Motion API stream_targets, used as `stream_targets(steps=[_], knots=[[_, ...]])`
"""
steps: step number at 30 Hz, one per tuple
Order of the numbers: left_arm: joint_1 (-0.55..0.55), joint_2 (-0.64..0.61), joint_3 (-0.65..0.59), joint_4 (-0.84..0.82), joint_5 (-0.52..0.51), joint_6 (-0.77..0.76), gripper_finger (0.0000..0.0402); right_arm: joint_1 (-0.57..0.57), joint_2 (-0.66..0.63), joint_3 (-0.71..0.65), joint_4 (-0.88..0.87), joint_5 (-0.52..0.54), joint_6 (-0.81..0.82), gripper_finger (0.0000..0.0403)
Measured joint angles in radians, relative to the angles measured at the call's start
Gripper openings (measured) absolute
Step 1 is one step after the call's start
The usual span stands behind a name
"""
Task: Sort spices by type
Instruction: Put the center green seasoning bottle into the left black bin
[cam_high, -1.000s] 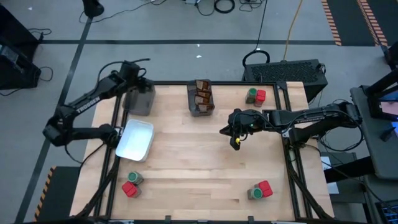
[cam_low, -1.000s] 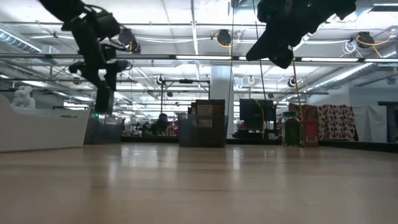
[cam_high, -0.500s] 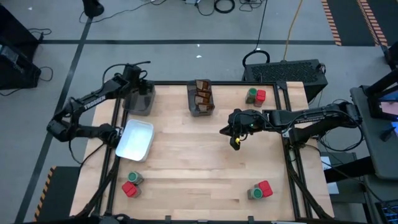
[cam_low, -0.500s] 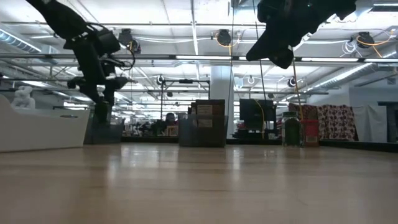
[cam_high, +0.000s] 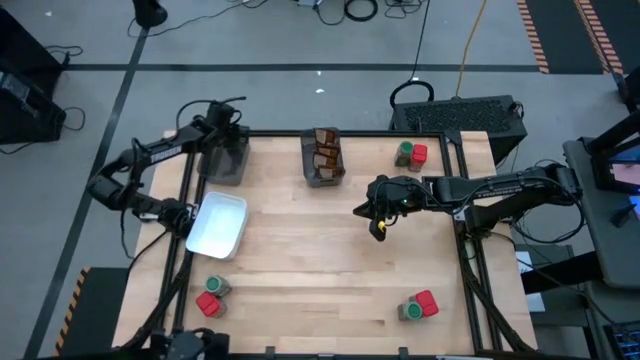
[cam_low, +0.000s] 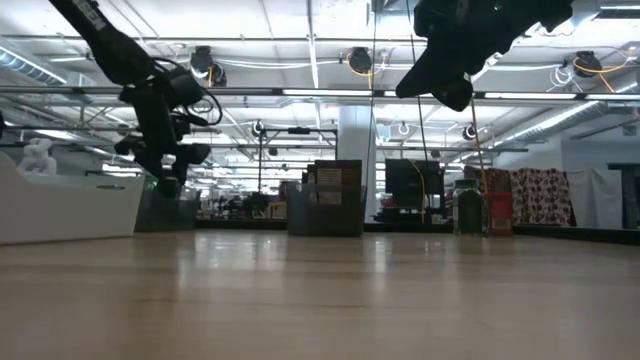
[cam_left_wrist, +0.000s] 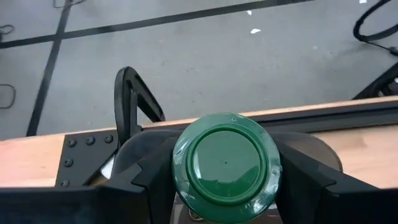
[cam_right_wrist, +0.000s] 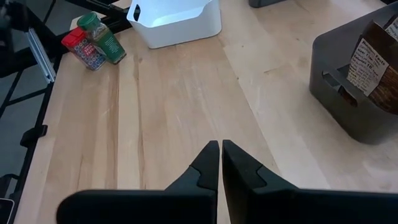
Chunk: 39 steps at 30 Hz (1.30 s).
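Over the grey bin | left gripper grips green-lidded jar (lid up) | right gripper closed.

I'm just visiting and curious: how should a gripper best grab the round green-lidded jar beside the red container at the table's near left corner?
Across the round green-lidded jar's body just under the lid, probably from straight above: it seems to stand upright, and the red blocky container sits against one side, so the fingers should close across the two free sides.

Green-lidded jar, red containers, brown-orange packets in a dark grey bin, white tray.
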Motion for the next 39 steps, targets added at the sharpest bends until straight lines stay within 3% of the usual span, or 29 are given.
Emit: stream_targets(steps=[23,30,39], knots=[[0.012,0.07,0.003,0.019,-0.081,0.141,0.0213,0.0,0.0,0.0,0.0,0.005,0.017,0.0],[0.013,0.074,-0.001,0.026,-0.065,0.137,0.0272,0.0,0.0,0.0,0.0,0.005,0.017,0.0],[0.011,0.06,-0.001,0.029,-0.062,0.145,0.0281,0.0,0.0,0.0,0.0,0.004,0.025,0.0]])
